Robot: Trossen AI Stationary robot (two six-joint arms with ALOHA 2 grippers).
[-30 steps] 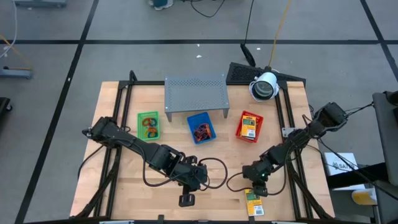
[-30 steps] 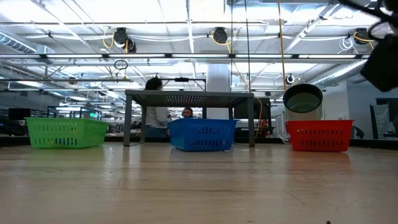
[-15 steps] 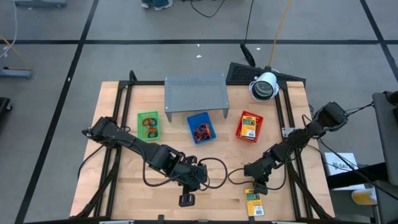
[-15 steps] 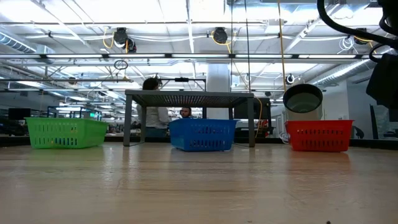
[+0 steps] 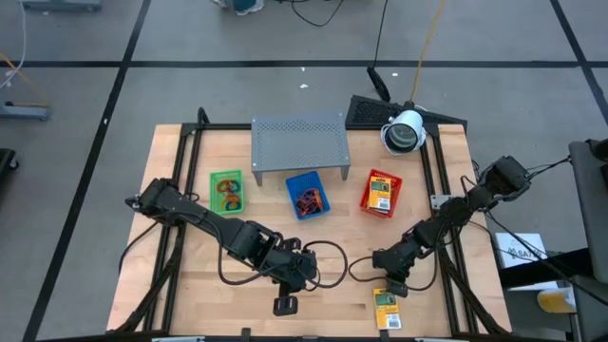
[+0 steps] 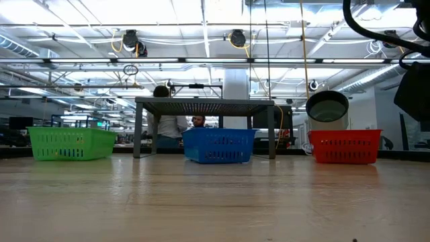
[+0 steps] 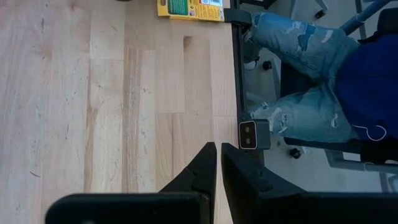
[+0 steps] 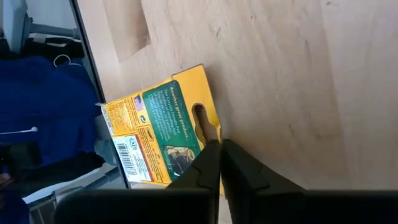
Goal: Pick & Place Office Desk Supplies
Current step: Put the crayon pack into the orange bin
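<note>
A yellow packet (image 5: 386,311) with green print lies flat on the wooden table near its front edge, right of the middle; it also shows in the right wrist view (image 8: 163,135) and the left wrist view (image 7: 189,9). My right gripper (image 5: 391,283) is shut just on the far side of it, fingertips (image 8: 211,152) at the packet's hang-hole end. My left gripper (image 5: 285,304) waits shut near the front edge, left of the packet, with nothing between its fingers (image 7: 205,163). My right gripper's shut fingertips stand at the packet's edge beside the hang hole (image 8: 200,118), coming at it slanting from the far side. I cannot tell whether they touch it. The packet lies flat on the table.
Across the middle of the table stand a green tray (image 5: 226,192) with small rings, a blue tray (image 5: 307,197) with rubber bands and a red tray (image 5: 381,193) with a yellow packet. Behind them is the grey perforated shelf (image 5: 299,142). A person's legs (image 7: 298,56) show beyond the front edge.
My right arm has come down a little, over the far end of the packet. The packet has stayed where it lay.
</note>
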